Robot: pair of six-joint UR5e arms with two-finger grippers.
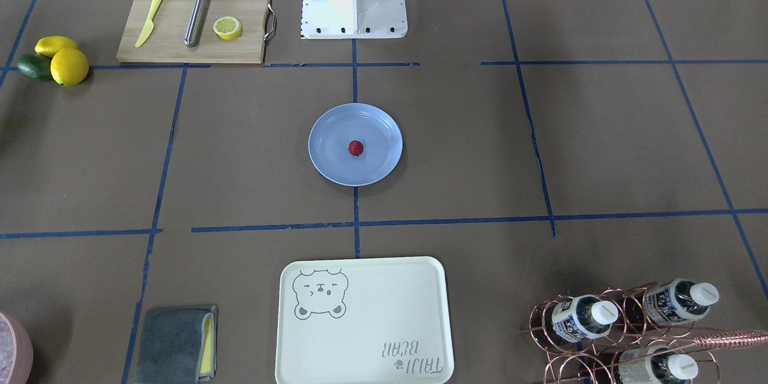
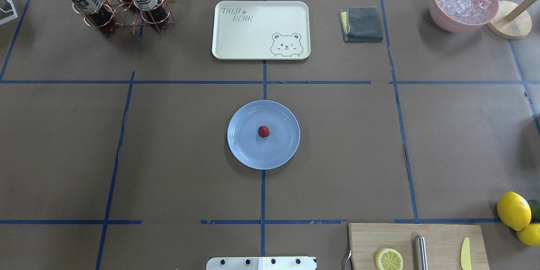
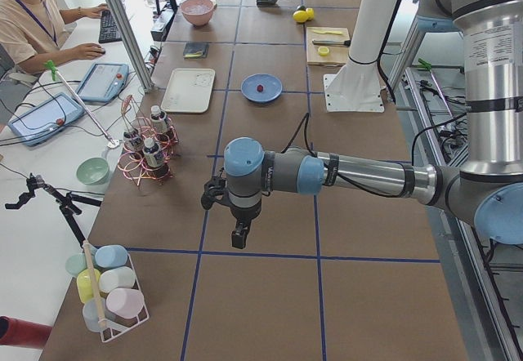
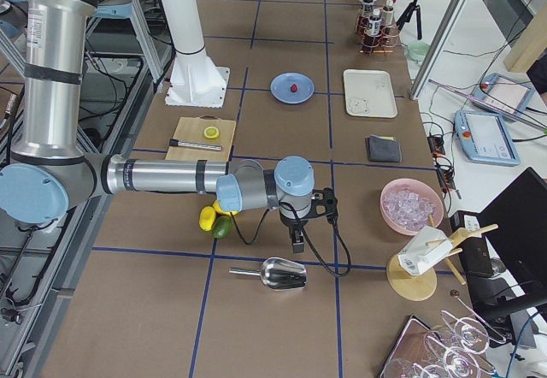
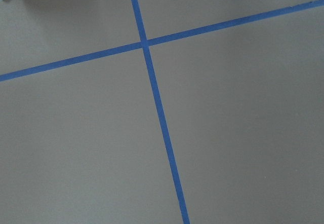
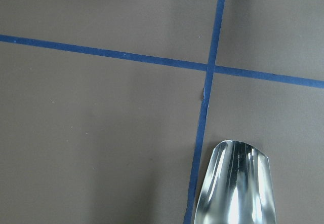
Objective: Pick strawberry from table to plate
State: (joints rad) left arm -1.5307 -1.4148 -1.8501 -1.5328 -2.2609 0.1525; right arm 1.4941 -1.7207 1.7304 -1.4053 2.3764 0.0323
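Observation:
The small dark-red strawberry (image 1: 356, 147) (image 2: 263, 131) lies in the middle of the light-blue plate (image 1: 327, 162) (image 2: 244, 147) at the centre of the brown-paper table (image 2: 168, 156). Both arms are far from it. In the exterior left view my left gripper (image 3: 239, 238) hangs over bare table near that end. My right gripper (image 4: 297, 243) hangs near the other end, just above a metal scoop (image 4: 279, 273) (image 6: 235, 186). Neither gripper shows in the wrist, overhead or front-facing views, so I cannot tell whether they are open or shut.
A cutting board (image 2: 417, 244) holds a lemon half, a metal rod and a yellow knife, with lemons (image 2: 513, 210) beside it. A cream bear tray (image 2: 260, 29), a grey cloth (image 2: 362, 24), a bottle rack (image 2: 118, 2) and an ice bowl (image 2: 463, 2) line the far side. A person sits at a desk (image 3: 37, 18).

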